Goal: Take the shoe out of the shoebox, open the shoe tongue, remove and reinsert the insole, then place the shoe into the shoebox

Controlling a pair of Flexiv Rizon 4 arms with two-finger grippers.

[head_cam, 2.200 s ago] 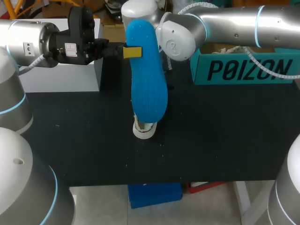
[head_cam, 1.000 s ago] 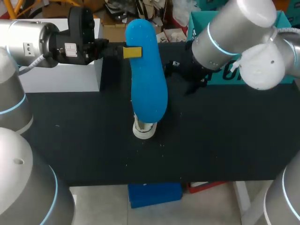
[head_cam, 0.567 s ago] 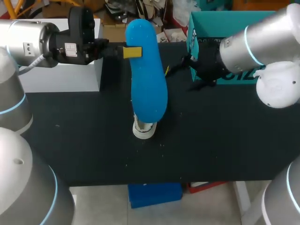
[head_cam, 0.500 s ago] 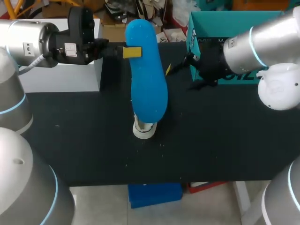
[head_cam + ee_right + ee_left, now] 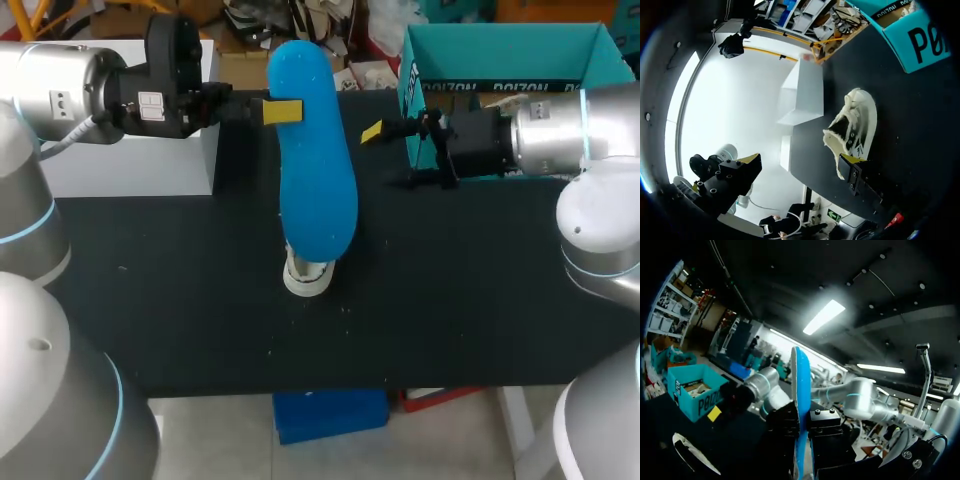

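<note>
The shoe (image 5: pixel 306 276) is seen on the counter (image 5: pixel 150 290), outside the shoebox (image 5: pixel 500 45), which stands beyond the shoe and to its right. The blue insole (image 5: pixel 318 190) has been drawn out and is held on end directly above the shoe, clamped near its upper end by the left gripper (image 5: pixel 281 111). The right gripper (image 5: pixel 376 131) is held above and to the right of the shoe, between insole and shoebox, its 2 fingers spread wide with nothing between them.

Removal of shoe and insole is judged done, and the tongue appears opened. Reinsertion of the insole and the shoe's return to the shoebox are left.

Against 2.2 s ago, the right arm has been swung from behind the insole out to the shoe's right, its gripper now turned toward the insole. The left gripper, insole and shoe are unmoved.
</note>
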